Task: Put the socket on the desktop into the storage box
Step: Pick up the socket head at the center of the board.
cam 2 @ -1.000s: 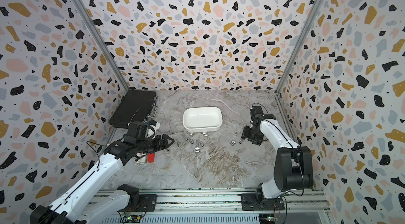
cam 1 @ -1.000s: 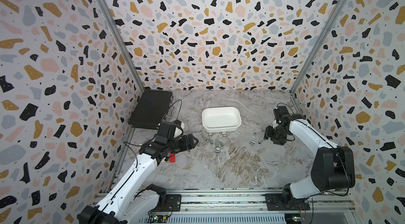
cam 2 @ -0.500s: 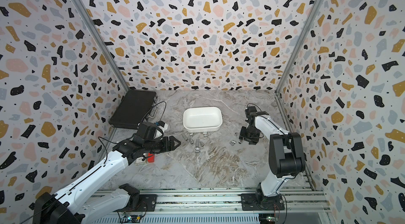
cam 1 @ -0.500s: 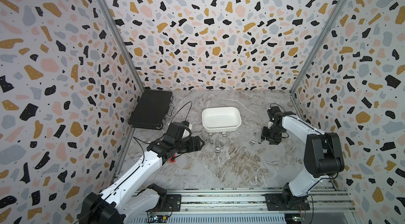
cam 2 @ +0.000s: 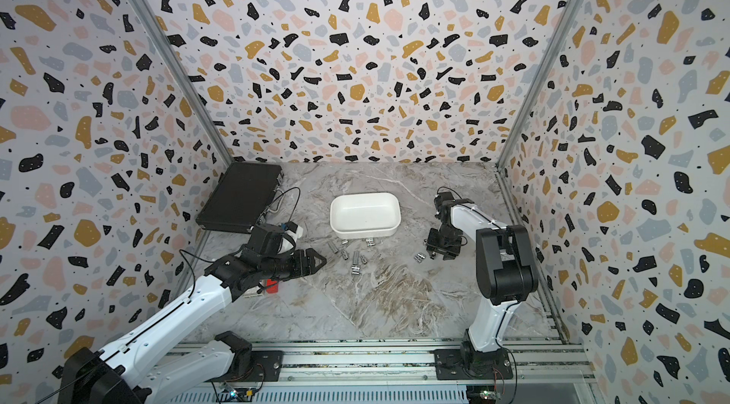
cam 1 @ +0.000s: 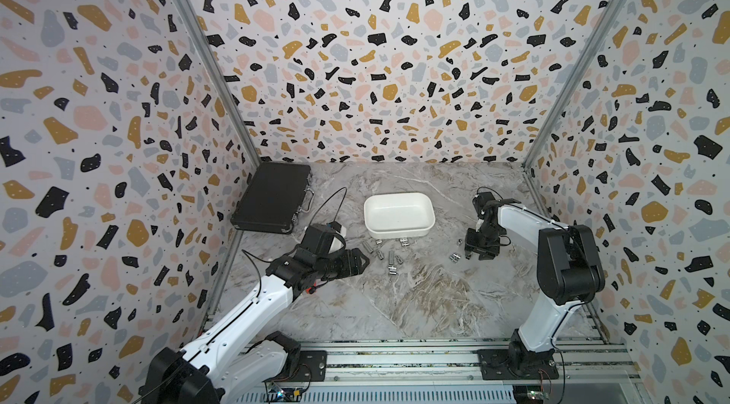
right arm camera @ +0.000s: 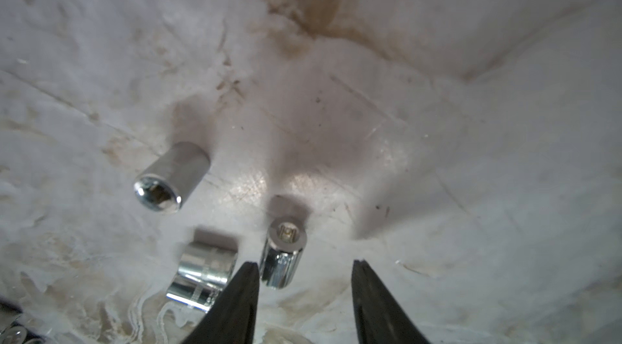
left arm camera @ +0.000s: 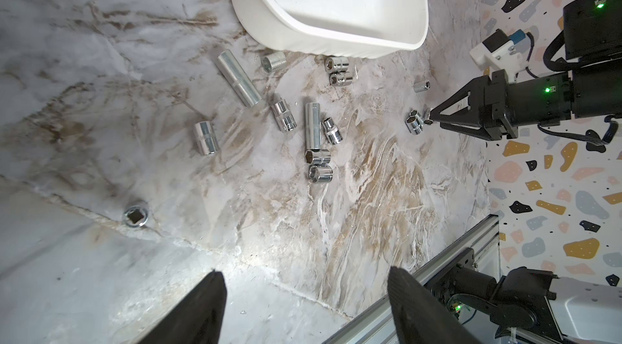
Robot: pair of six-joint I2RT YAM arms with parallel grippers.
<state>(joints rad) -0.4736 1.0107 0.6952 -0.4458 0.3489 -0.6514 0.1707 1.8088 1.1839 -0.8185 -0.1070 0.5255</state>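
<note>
Several chrome sockets [cam 1: 390,260] lie scattered on the marble desktop [cam 1: 414,303] in front of the white storage box [cam 1: 399,231], which holds nothing I can see. My left gripper [cam 1: 365,261] hovers open just left of that cluster; in its wrist view its fingers [left arm camera: 215,295] have only desktop between them. My right gripper [cam 1: 467,255] is low over two small sockets [cam 1: 454,257] to the right of the box. Its jaws stand apart, and a small socket [right arm camera: 284,251] lies just off its fingertips [right arm camera: 247,278], close to one finger. Another socket [right arm camera: 205,268] lies beside it.
A closed black case [cam 1: 272,200] lies at the back left against the wall. A small red item [cam 2: 270,287] sits under my left arm. One socket [left arm camera: 135,216] stands upright apart from the cluster. Terrazzo walls enclose three sides; metal rails [cam 1: 395,358] run along the front.
My right gripper has swung down and inward onto the two small sockets, its jaws narrowing. My left arm has reached forward toward the socket cluster, still open.
</note>
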